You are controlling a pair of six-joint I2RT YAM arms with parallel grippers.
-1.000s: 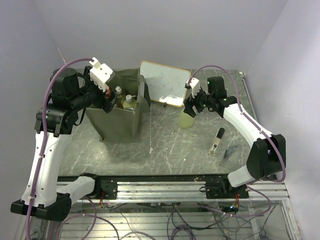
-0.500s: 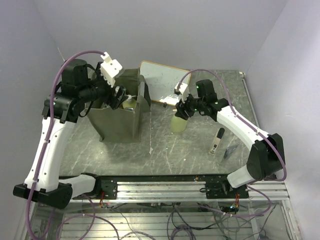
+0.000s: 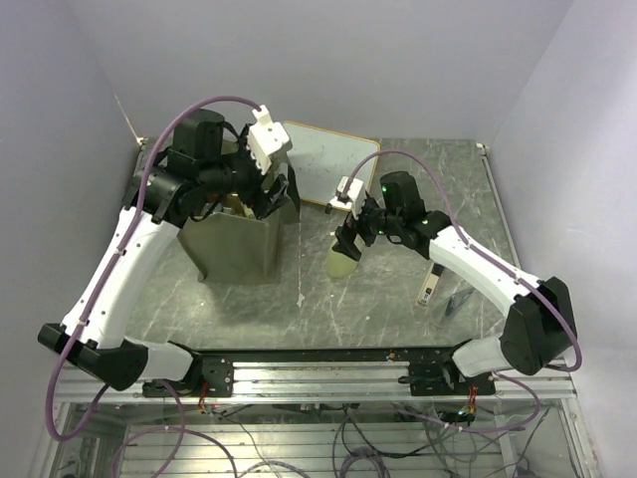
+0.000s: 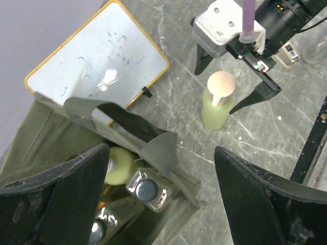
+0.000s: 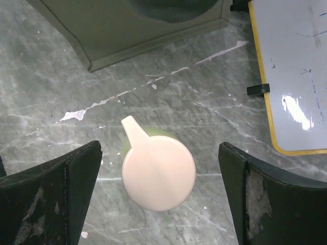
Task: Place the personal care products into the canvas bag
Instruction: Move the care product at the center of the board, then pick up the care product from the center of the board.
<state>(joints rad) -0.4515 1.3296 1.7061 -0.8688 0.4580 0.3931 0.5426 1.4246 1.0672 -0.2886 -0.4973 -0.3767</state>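
The olive canvas bag [image 3: 234,249] stands open at the left. In the left wrist view the bag [image 4: 30,138] holds a yellow-green bottle [image 4: 122,166] and two clear bottles with black caps [image 4: 148,190]. My left gripper [image 3: 274,199] hangs open and empty over the bag's right edge [image 4: 161,199]. A green bottle with a pink cap [image 3: 341,262] stands on the table right of the bag. My right gripper [image 3: 346,242] is open right above it. Its fingers [image 5: 51,199] straddle the pink cap [image 5: 158,171] with a gap on each side.
The wood-framed whiteboard [image 3: 323,159] lies behind the bag and also shows in the right wrist view [image 5: 296,76]. A slim item with a dark cap [image 3: 426,291] and a small grey object [image 3: 460,299] lie under the right forearm. The bag's strap handle [image 4: 122,115] drapes over its rim.
My right gripper and the green bottle have shifted left and nearer, toward the bag. My left gripper has swung right, from the bag's left side to over its right edge.
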